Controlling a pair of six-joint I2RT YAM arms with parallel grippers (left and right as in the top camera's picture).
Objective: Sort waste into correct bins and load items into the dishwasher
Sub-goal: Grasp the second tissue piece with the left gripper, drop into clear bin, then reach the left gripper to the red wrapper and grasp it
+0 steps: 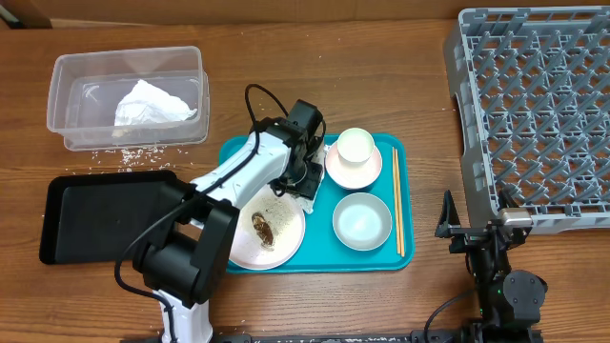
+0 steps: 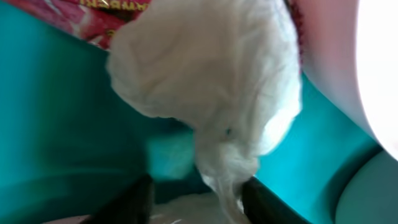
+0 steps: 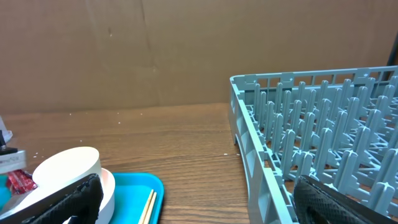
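My left gripper (image 1: 303,181) is down on the teal serving tray (image 1: 319,250), between the white plate (image 1: 286,250) and the cup (image 1: 355,146). In the left wrist view its fingers (image 2: 196,199) are open, with a crumpled white napkin (image 2: 205,81) right in front. The napkin's thin tail hangs between the fingers and touches the right one. A red wrapper (image 2: 93,18) lies just beyond the napkin. The plate carries rice (image 1: 276,205) and a brown scrap (image 1: 263,229). My right gripper (image 1: 477,233) is open and empty (image 3: 199,196) beside the grey dish rack (image 1: 538,114).
The cup sits in a white bowl (image 1: 335,170); a second bowl (image 1: 362,221) and the chopsticks (image 1: 398,200) are on the teal tray. The clear tub (image 1: 67,105) holds a napkin (image 1: 152,103). The black tray (image 1: 105,214) lies at the left. Rice grains (image 1: 133,152) dot the table.
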